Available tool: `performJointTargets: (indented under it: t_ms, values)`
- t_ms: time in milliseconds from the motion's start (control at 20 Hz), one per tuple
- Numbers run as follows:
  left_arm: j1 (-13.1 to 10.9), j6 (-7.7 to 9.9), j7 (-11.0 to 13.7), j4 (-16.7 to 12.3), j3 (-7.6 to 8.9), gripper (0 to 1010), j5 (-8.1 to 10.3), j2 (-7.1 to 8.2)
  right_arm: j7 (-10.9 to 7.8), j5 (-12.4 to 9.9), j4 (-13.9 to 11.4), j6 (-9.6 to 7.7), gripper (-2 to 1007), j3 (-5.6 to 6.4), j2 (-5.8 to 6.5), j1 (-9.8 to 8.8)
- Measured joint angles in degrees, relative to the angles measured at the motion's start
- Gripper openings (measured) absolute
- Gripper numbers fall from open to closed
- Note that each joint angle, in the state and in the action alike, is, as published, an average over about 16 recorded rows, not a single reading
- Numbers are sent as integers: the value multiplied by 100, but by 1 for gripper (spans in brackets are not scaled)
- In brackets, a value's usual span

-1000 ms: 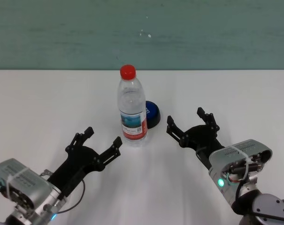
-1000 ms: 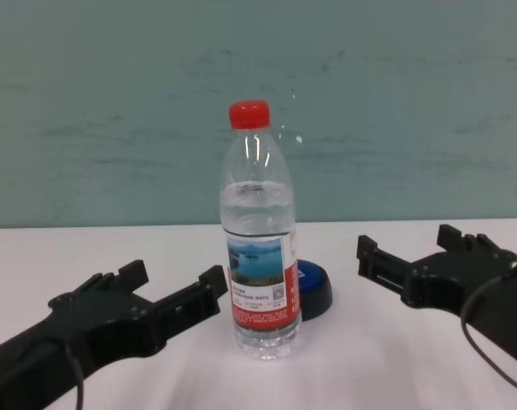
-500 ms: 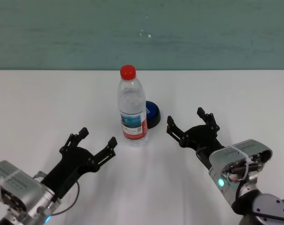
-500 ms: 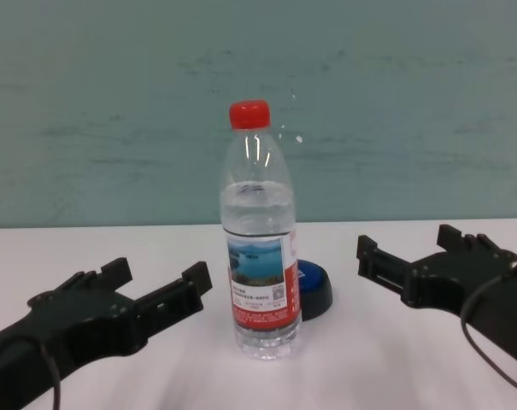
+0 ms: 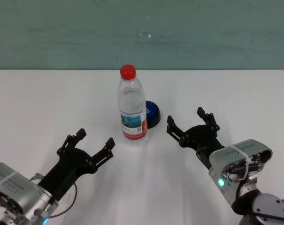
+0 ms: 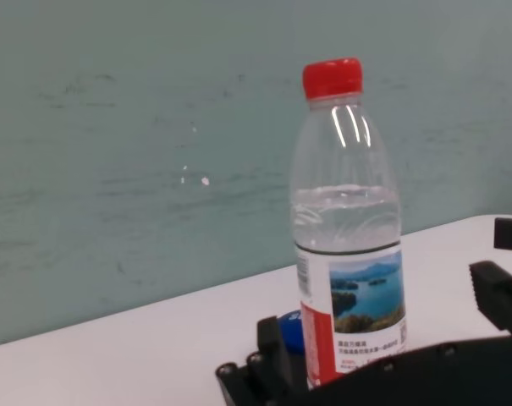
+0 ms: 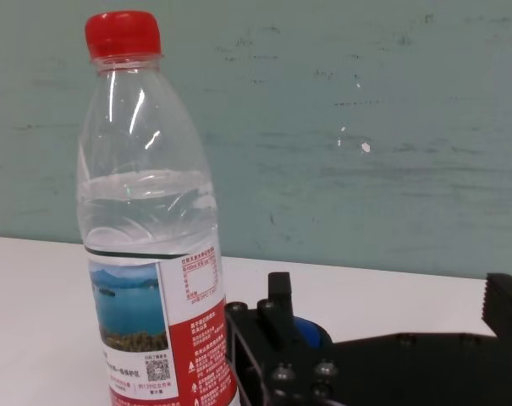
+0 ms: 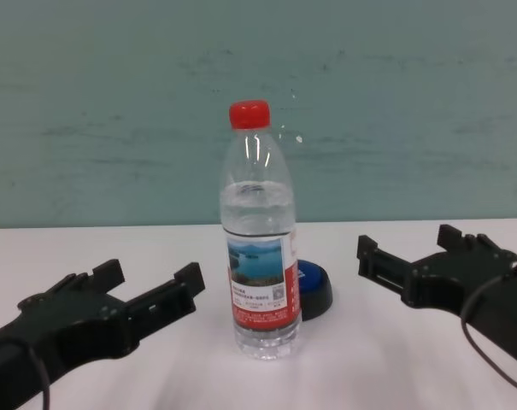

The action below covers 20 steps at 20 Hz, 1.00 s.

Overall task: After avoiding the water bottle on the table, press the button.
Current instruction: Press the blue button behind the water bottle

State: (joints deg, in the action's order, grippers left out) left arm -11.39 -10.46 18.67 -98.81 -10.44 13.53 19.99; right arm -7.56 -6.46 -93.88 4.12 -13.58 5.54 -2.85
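Nearest the robot, on the white table (image 5: 48, 98), both arms reach forward with their black grippers spread wide and grasping nothing. On the near left, the left gripper (image 5: 86, 146) hovers low over the tabletop, its two fingers parted and pointing toward the water bottle (image 5: 132, 106), but well short of it. In the chest view the same left gripper (image 8: 149, 286) sits apart from the bottle's base, with bare white surface between them. Opposite it, the right gripper (image 5: 190, 125) is held a little farther forward on the bottle's right side, fingers likewise released and clear of everything; the chest view shows the right gripper (image 8: 412, 254) near the button (image 8: 313, 289) without touching it.

Farther out, about midway across the table, the water bottle (image 8: 259, 233) stands upright, red cap on, partly filled with clear water, its lake-picture label facing the robot. Just behind it and slightly to its right, the button (image 5: 152, 114) rests flat on the table, partly hidden by the bottle. Beyond the far edge rises a teal wall (image 5: 203, 33).
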Motion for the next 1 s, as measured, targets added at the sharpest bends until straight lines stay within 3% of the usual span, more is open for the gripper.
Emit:
performJointTargets:
  t_ms: [550,1000]
  values:
    - [14,0,-16,-4,59,1010,20,-2,0,0,0,0,1004,0,0,0]
    - [287,-19,-71,238,160,1010,-46,-31,0,0,0,0,1004,0,0,0]
